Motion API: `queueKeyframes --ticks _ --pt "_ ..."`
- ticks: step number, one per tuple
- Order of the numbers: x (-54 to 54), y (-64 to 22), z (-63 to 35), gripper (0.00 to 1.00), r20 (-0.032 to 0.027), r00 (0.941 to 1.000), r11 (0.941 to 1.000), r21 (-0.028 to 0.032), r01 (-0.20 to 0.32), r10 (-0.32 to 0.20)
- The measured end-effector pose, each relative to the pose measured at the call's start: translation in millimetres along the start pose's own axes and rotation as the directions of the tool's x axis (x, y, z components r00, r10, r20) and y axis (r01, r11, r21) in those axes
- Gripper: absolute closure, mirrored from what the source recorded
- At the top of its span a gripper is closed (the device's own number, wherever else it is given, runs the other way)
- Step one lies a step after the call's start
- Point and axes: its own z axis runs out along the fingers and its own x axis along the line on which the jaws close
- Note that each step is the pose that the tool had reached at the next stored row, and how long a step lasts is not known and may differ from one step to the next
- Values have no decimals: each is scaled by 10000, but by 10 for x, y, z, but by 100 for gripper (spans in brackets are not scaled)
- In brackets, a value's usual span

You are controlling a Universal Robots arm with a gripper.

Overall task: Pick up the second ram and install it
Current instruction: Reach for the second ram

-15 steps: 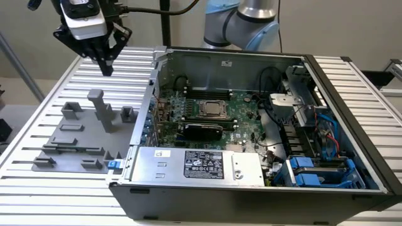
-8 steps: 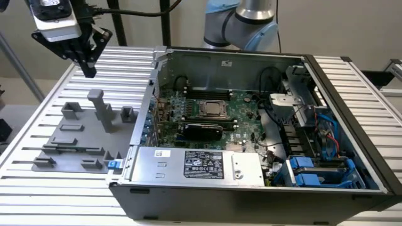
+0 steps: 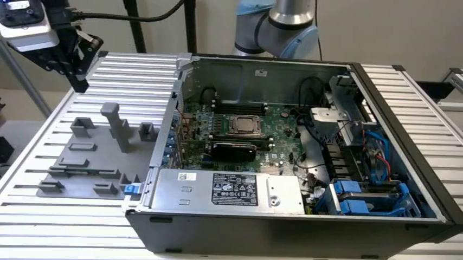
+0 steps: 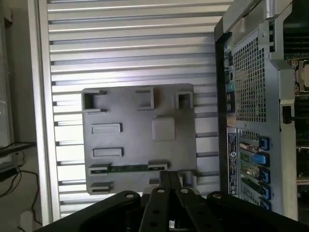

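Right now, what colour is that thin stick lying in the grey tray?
The stick is green, clearest in the wrist view.

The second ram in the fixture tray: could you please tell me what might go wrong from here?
1. The second ram lies thin in the fixture tray between grey holders; a slightly off descent by the gripper may strike a holder instead.
2. The tall post stands on the same tray and may be clipped.
3. The computer case wall rises right beside the tray, so a low carry may catch it.
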Motion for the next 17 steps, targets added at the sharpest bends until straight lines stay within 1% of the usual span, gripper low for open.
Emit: queueKeyframes --ticks 6,10,13,15,17 --pt "266 -71 41 100 1 10000 10000 0 -1 1" --pt "408 -113 84 100 -4 10000 10000 1 0 0" --pt "457 -128 127 100 -11 10000 10000 5 -1 1" --pt "459 -129 135 100 -46 10000 10000 10 -1 1" --pt "459 -129 135 100 -46 10000 10000 11 -1 2"
